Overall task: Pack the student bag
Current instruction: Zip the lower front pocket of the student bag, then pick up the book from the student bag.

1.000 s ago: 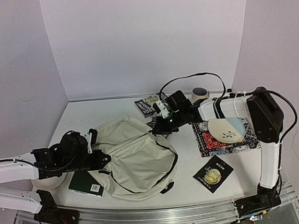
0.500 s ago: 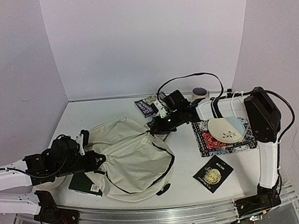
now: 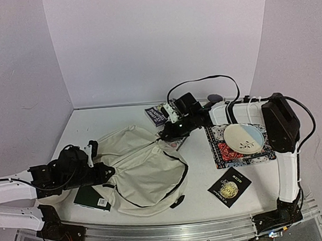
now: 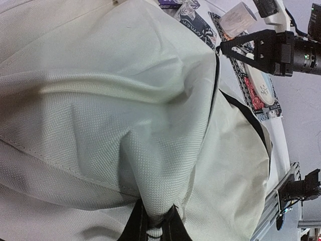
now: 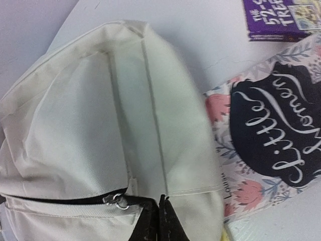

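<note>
The student bag, a large cream fabric backpack with black zipper lines, lies flat left of the table's middle. My left gripper is at its near-left side, shut on a pinched fold of the cream fabric. My right gripper sits at the bag's far-right corner. Its jaws are together, and a black tab leads into them from the metal zipper pull. The bag fills most of both wrist views.
A floral book lies partly under the bag's far-right edge, with a purple book behind it. A dark green book sits near left, a black book near right. A plate rests on a patterned mat.
My left gripper has drawn back to the left, dragging the bag with it. My right gripper has shifted slightly left and farther back at the bag's corner.
</note>
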Controlling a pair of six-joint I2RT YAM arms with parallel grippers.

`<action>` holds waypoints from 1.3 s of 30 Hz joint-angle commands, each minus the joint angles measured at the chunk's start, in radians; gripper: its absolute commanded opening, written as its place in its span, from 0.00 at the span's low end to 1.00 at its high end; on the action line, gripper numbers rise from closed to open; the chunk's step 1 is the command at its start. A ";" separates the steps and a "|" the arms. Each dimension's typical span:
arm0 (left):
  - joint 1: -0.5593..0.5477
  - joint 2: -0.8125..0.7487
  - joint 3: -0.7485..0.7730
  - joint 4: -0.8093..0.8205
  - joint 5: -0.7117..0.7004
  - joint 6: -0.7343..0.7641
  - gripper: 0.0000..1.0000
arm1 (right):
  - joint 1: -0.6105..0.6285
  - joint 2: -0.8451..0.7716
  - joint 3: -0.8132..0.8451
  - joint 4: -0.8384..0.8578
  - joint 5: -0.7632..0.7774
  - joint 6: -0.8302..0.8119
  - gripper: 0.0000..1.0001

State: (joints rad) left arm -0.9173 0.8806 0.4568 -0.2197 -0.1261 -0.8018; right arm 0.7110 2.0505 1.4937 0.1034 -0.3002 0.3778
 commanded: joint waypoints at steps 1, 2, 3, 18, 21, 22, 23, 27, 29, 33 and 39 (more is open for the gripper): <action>0.004 0.007 0.056 -0.009 -0.012 -0.001 0.00 | -0.068 -0.003 0.042 -0.028 0.132 -0.047 0.08; 0.005 0.025 0.073 0.008 0.000 0.007 0.00 | -0.064 -0.014 0.049 -0.027 0.128 -0.057 0.09; 0.005 0.052 0.087 0.021 0.011 0.015 0.00 | -0.061 -0.023 0.057 -0.028 0.124 -0.064 0.09; 0.005 0.318 0.330 0.075 0.042 0.051 0.00 | 0.111 -0.276 -0.090 -0.027 0.168 -0.139 0.45; 0.004 0.356 0.359 0.075 0.062 0.032 0.01 | 0.185 -0.324 -0.154 0.003 0.186 -0.121 0.49; 0.005 0.370 0.366 0.076 0.070 0.025 0.01 | 0.202 -0.335 -0.170 0.014 0.189 -0.109 0.50; 0.005 0.382 0.375 0.076 0.083 0.020 0.02 | 0.223 -0.345 -0.190 0.020 0.196 -0.098 0.52; 0.005 0.421 0.398 0.077 0.119 0.001 0.09 | 0.297 -0.350 -0.237 0.042 0.213 -0.063 0.60; 0.005 0.429 0.400 0.076 0.123 0.000 0.16 | 0.328 -0.336 -0.250 0.047 0.212 -0.051 0.64; 0.004 0.415 0.387 0.064 0.178 -0.004 0.31 | 0.371 -0.314 -0.277 0.051 0.231 -0.033 0.70; 0.005 0.347 0.337 -0.029 0.192 -0.042 0.46 | 0.394 -0.312 -0.319 0.050 0.259 -0.019 0.75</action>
State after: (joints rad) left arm -0.9127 1.3001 0.7922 -0.2453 0.0282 -0.8137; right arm 1.0922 1.7329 1.1922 0.1490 -0.0801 0.3396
